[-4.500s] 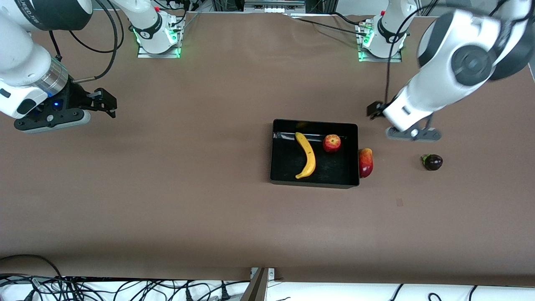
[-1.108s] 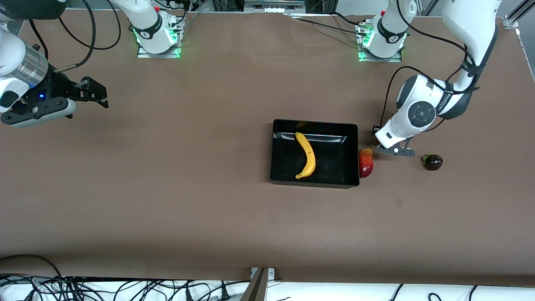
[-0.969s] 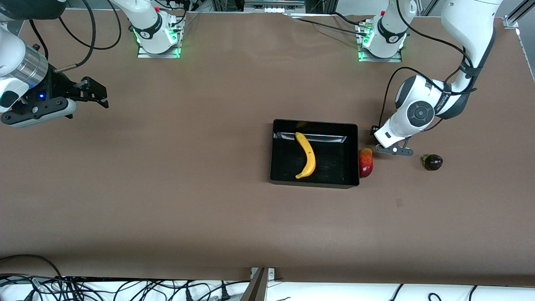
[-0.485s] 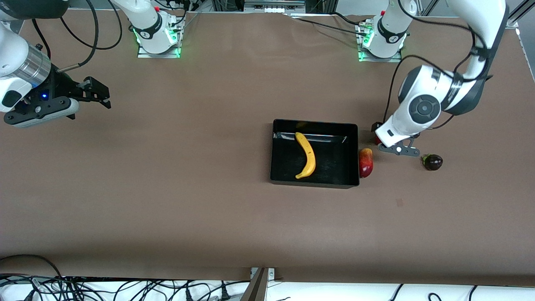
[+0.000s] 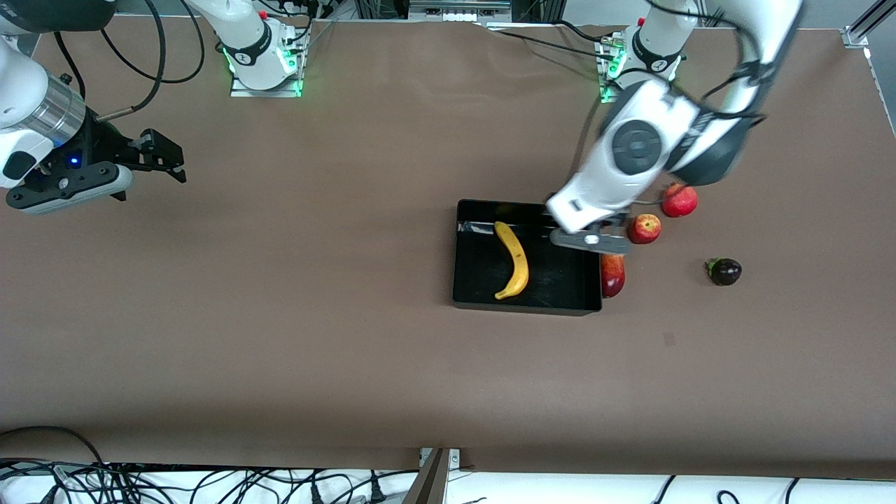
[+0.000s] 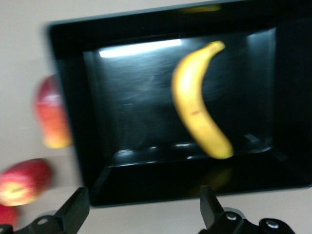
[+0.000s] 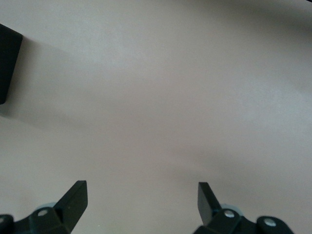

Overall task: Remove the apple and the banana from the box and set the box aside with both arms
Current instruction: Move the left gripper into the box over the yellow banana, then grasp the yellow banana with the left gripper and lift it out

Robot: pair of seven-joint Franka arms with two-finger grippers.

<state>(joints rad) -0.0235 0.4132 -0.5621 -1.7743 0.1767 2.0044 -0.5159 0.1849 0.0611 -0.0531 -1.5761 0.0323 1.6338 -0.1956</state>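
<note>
Front view: the brown counter (image 5: 315, 336) carries the black box (image 5: 526, 302) toward the left arm's end; a yellow banana (image 5: 514, 260) lies inside it; the red-yellow mango (image 5: 612, 274) lies outside, touching the box's wall at the left arm's end; the apple (image 5: 644, 229) sits just beside that corner, farther from the camera than the mango; the pomegranate (image 5: 680, 201) is near the apple, farther still; the dark purple fruit (image 5: 724, 271) lies well apart, toward the left arm's end; cables run along the counter's near edge. The left claw (image 5: 589, 240) hangs over the box's corner (its wrist hides part of the rim there), with the apple beside it. The right claw (image 5: 159, 155) waits over bare counter at the right arm's end, well apart from every fruit.

Left wrist view: the left claw (image 6: 141, 214) stands open and empty, its fingertips (image 6: 75, 209) spread over the box's rim (image 6: 195, 195); the banana (image 6: 199, 111) lies inside; mango (image 6: 51, 119) and apple (image 6: 23, 181) lie outside the wall.

Right wrist view: the right claw (image 7: 141, 202) is open and empty over plain counter (image 7: 170, 97); a black corner of the box (image 7: 9, 63) shows at the edge.
</note>
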